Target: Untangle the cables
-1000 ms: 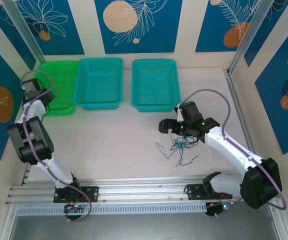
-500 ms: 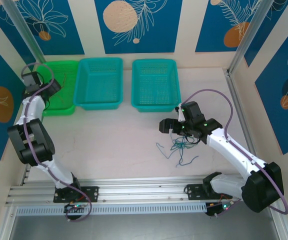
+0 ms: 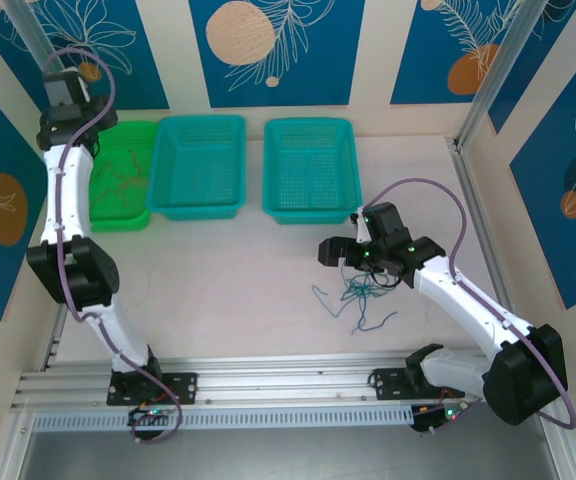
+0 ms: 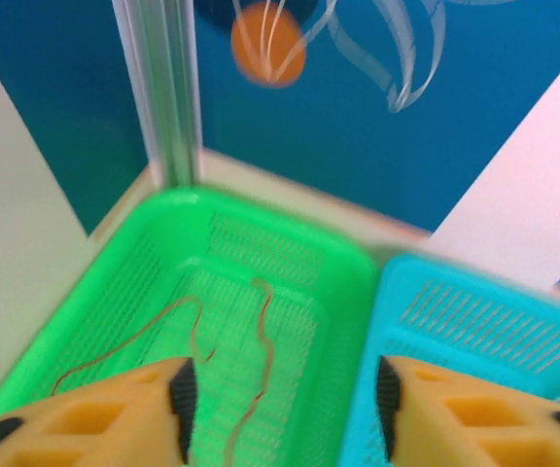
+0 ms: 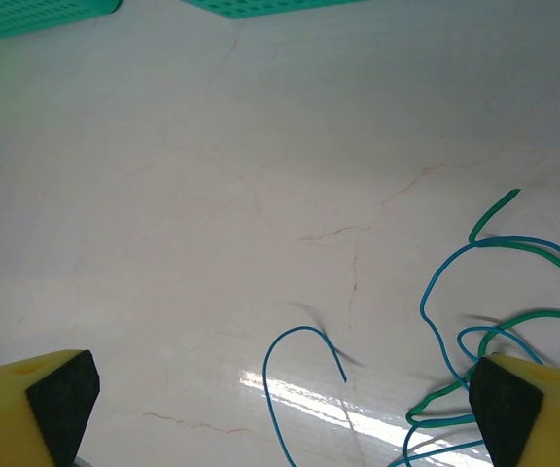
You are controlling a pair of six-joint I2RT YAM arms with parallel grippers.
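Observation:
A loose tangle of blue and green cables (image 3: 358, 290) lies on the pale table right of centre. Just left of and behind it, my right gripper (image 3: 326, 252) hovers open. In the right wrist view a blue cable (image 5: 295, 375) curls between the spread fingers, and blue and green loops (image 5: 474, 292) lie by the right finger (image 5: 508, 399). Two red-brown cables (image 3: 118, 182) rest in the green basket (image 3: 96, 222). My left gripper (image 3: 78, 116) is raised above that basket's far corner. The left wrist view shows its gripper (image 4: 285, 409) open and empty over a red-brown cable (image 4: 263, 336).
Two teal baskets (image 3: 200, 208) (image 3: 313, 213) stand in a row right of the green one at the back. An aluminium post (image 4: 163, 88) rises at the back left corner, another (image 3: 488, 90) at the back right. A metal rail (image 3: 288, 385) runs along the near edge.
My left arm has risen out of the green basket toward the back wall, its jaws now apart, with red-brown cables lying in the basket. The right arm and the tangle stay put.

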